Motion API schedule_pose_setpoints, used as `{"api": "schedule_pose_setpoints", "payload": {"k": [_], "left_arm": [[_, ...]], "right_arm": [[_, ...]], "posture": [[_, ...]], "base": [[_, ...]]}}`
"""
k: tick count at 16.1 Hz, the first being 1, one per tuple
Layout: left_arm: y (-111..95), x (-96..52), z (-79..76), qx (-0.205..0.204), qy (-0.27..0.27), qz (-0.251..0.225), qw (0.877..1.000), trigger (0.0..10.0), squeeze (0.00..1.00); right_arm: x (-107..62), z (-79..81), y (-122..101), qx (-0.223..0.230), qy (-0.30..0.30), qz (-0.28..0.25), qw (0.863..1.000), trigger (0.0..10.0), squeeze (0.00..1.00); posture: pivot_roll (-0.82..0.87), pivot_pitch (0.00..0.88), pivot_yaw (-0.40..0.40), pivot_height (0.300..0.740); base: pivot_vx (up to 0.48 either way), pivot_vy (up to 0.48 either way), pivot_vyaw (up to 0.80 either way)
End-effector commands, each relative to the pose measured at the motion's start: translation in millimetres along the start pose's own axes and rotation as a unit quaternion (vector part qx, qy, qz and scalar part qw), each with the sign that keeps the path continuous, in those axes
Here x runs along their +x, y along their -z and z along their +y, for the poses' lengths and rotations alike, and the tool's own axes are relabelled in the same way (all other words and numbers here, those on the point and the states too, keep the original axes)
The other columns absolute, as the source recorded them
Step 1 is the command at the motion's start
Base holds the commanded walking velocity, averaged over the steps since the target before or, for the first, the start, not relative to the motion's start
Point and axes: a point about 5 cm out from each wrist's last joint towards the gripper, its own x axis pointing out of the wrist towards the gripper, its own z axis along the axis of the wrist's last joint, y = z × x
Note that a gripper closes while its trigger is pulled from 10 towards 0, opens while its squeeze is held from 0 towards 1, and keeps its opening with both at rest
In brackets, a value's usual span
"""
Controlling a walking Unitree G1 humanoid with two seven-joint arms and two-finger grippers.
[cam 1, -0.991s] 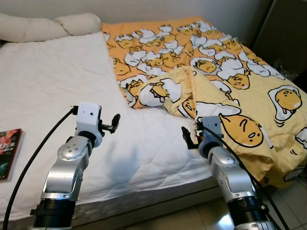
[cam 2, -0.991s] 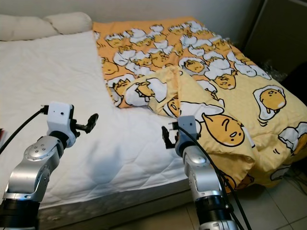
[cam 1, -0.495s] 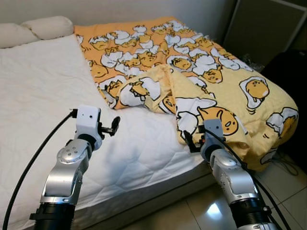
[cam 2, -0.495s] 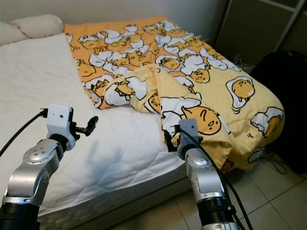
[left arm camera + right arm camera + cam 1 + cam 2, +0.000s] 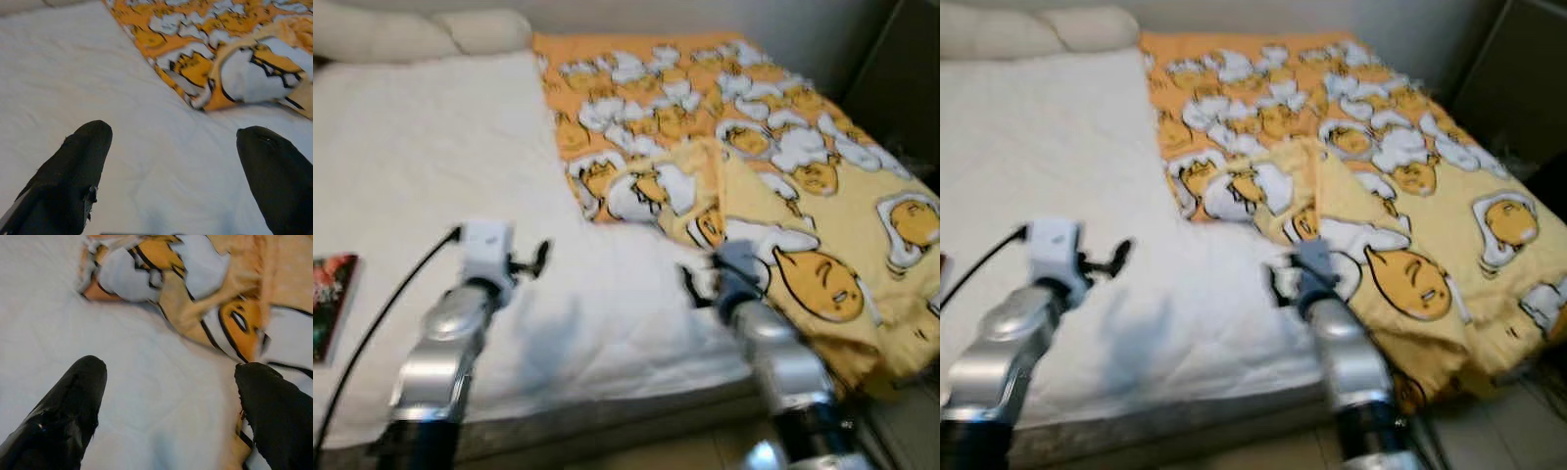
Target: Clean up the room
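One book (image 5: 331,304) lies at the frame's left edge on the bed (image 5: 431,166), and one yellow egg-print duvet (image 5: 783,186) sits bunched over the right half, so tidying looks barely begun. Left hand (image 5: 540,257) and right hand (image 5: 690,286) hover mid-frame, both spread wide and empty. Two pillows (image 5: 421,31) occupy the upper left.

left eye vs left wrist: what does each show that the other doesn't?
Left eye alone: a book near the left bed edge, pillows at the head, the right gripper by the quilt's folded edge, the floor.

Left wrist alone: a close look between the left gripper's two black fingers, jaws spread wide over bare sheet, nothing held.

Both: the white mattress sheet and the orange egg-print quilt with its turned-back corner.
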Motion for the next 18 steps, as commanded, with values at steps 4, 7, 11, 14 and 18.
{"api": "schedule_pose_setpoints", "payload": {"k": [4, 7, 11, 14, 18], "left_arm": [[-6, 2.7, -10.9, 0.002, 0.018, -0.011, 1.000, 10.0, 0.00], [-5, 2.5, -12.1, 0.003, 0.020, -0.010, 1.000, 10.0, 0.00], [2, 1.3, -22.0, 0.048, 0.086, 0.018, 0.995, 10.0, 0.00], [-4, -2.2, -31.0, 0.102, 0.184, 0.017, 0.978, 10.0, 0.00], [-10, -14.9, -28.5, 0.146, 0.248, 0.033, 0.957, 10.0, 0.00]], "right_arm": [[-3.1, -16.0, 2, -0.003, 0.026, 0.005, 1.000, 10.0, 1.00], [-3.6, -16.0, 3, -0.004, 0.026, 0.008, 1.000, 10.0, 1.00], [4.2, -31.4, 7, -0.030, 0.051, 0.047, 0.997, 10.0, 1.00], [22.6, -46.3, 7, -0.081, 0.057, 0.087, 0.991, 10.0, 1.00], [32.3, -60.8, 17, -0.088, 0.080, 0.153, 0.981, 10.0, 0.00]], "posture": [[-0.01, 0.000, -0.002, 0.740], [-0.01, 0.000, -0.004, 0.740], [-0.01, 0.000, 0.001, 0.740], [0.02, 0.000, 0.008, 0.740], [0.11, 0.000, 0.020, 0.740]], "base": [[0.262, 0.000, 0.00], [0.262, 0.000, 0.00], [0.000, 0.000, 0.00], [0.000, 0.000, 0.00], [0.000, 0.000, 0.00]]}}
